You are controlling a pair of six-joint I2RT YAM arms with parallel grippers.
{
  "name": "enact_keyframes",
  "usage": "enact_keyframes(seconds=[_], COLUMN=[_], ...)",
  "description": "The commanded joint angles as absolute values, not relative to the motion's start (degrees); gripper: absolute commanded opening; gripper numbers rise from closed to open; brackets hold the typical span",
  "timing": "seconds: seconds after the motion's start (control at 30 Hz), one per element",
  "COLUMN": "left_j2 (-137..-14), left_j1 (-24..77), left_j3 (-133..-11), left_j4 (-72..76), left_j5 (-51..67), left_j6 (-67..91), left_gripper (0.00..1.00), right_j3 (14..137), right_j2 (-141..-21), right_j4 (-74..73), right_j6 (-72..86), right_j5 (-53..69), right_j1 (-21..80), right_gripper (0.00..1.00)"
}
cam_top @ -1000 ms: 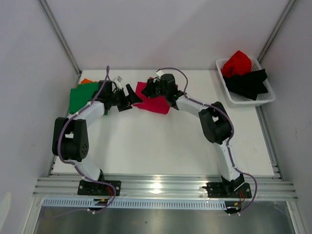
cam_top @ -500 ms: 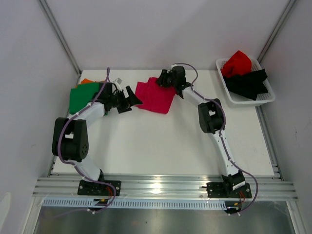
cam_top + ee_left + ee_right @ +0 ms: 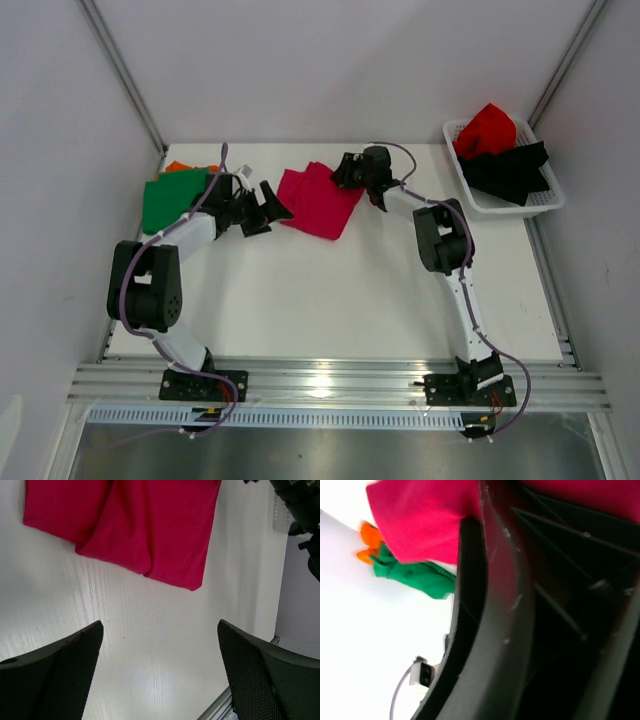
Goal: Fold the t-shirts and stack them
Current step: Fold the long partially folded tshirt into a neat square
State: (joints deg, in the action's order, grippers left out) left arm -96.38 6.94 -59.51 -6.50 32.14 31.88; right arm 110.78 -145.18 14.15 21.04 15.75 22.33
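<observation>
A folded magenta-pink t-shirt (image 3: 318, 202) lies flat at the back middle of the table. It also fills the top of the left wrist view (image 3: 150, 525). My left gripper (image 3: 268, 206) is open just left of it, with bare table between its fingers (image 3: 55, 675). My right gripper (image 3: 346, 172) sits at the shirt's far right corner. One dark finger (image 3: 495, 630) fills the right wrist view, with magenta cloth (image 3: 420, 520) against it, and its hold is hidden. A green t-shirt (image 3: 168, 200) lies at the far left on an orange one (image 3: 178, 166).
A white lattice basket (image 3: 545, 200) at the back right holds a red t-shirt (image 3: 487, 128) and a black one (image 3: 510, 170). The right arm's elbow (image 3: 440, 240) rises over the table's right half. White walls and metal rails border the table.
My right gripper has moved right and toward the back, from over the magenta shirt's middle to its far right corner, uncovering the cloth. The left gripper has stayed open and nearly still.
</observation>
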Motion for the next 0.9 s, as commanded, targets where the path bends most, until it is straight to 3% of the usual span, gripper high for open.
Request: enact_keyframes(seconds=[0.0, 0.53, 0.73, 0.87], left_j2=[-95.8, -93.43, -91.15, -88.16], left_j1=[7.47, 7.47, 7.38, 7.38], left_j3=[-58.89, -57.74, -58.62, -59.85], left_j4=[-4.57, -4.75, -5.79, -7.2], left_j5=[32.17, 31.2, 28.31, 25.93], left_j6=[30.76, 30.5, 30.76, 31.11], left_gripper=[0.97, 0.97, 0.97, 0.97], right_j3=[104.89, 77.8, 76.81, 82.43], right_j2=[-132.83, -111.63, -116.71, -122.6], right_j4=[16.62, 20.56, 22.5, 22.06], right_j6=[19.16, 19.24, 25.75, 26.45], right_j5=[16.79, 5.18, 14.4, 17.48], right_j1=[24.96, 33.04, 34.28, 34.63], right_gripper=[0.38, 0.38, 0.41, 0.41])
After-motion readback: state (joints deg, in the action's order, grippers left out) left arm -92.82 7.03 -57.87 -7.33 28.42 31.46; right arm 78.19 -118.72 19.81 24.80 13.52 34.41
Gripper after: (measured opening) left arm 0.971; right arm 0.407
